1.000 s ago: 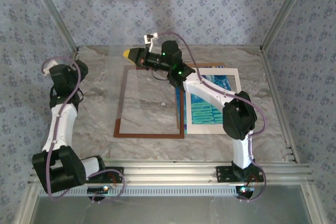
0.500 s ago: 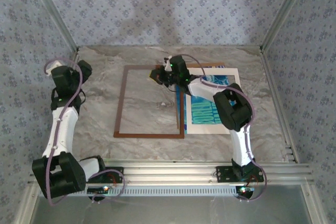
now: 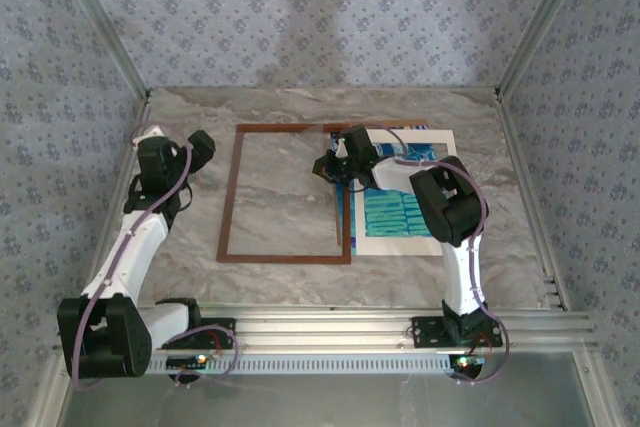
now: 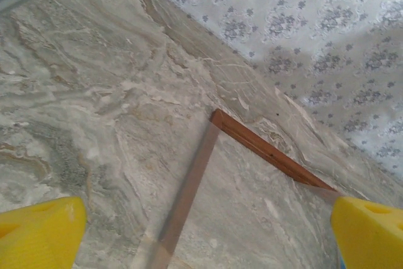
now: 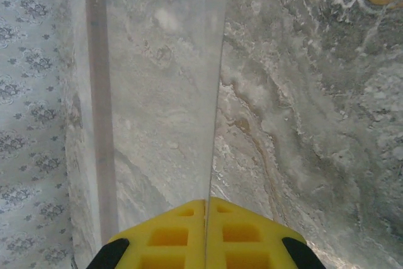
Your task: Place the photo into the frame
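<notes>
The right claw (image 3: pixel 330 164) has drawn back to the frame (image 3: pixel 285 258), pinching a clear sheet (image 5: pixel 157 92). The left claw (image 3: pixel 203 144), spread, has closed in. The photo (image 3: pixel 395 215) lies beside it on the counter (image 3: pixel 190 237), not yet inserted.

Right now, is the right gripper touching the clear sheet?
Touching. The right wrist view shows the right gripper shut, its yellow fingers pressed together with the clear sheet running straight into the seam between them.
</notes>
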Robot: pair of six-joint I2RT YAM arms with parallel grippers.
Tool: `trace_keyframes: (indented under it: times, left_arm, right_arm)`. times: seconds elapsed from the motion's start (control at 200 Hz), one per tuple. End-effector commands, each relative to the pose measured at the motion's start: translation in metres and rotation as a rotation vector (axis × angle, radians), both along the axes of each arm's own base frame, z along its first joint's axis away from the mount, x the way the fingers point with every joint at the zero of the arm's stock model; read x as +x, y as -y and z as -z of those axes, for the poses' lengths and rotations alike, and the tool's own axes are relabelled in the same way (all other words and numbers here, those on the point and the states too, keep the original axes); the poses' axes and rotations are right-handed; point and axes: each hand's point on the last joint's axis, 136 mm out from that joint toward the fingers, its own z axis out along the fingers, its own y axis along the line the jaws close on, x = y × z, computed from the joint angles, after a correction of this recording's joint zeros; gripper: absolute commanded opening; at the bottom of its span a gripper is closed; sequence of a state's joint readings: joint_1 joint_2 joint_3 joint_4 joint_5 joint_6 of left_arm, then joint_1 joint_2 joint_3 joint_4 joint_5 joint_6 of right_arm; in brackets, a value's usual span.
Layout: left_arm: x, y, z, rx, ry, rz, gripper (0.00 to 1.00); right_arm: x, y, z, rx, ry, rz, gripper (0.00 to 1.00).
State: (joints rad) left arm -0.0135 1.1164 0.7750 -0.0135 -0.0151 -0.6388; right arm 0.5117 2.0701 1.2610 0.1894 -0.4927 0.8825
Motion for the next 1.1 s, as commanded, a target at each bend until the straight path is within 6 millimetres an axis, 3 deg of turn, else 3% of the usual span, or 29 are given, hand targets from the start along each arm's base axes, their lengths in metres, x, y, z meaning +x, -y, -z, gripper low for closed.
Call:
trace_keyframes:
  times: [0.0,0.445,0.77,1.094]
  left_arm:
    - [0.005,0.008,-0.003,0.013,0.024,0.034,0.99]
    - [0.010,0.013,0.008,0.023,0.001,0.059,0.99]
    - [0.011,0.013,0.013,0.026,-0.005,0.062,0.99]
    - [0.012,0.018,0.023,0.021,-0.031,0.090,0.99]
  right_arm:
    - [0.004,0.004,-0.010,-0.002,0.045,-0.003,0.00]
    - [0.005,-0.007,-0.062,0.100,0.161,-0.008,0.00]
    - [0.017,-0.014,-0.060,0.103,0.180,0.009,0.00]
    - [0.019,-0.010,-0.044,0.071,0.165,0.014,0.00]
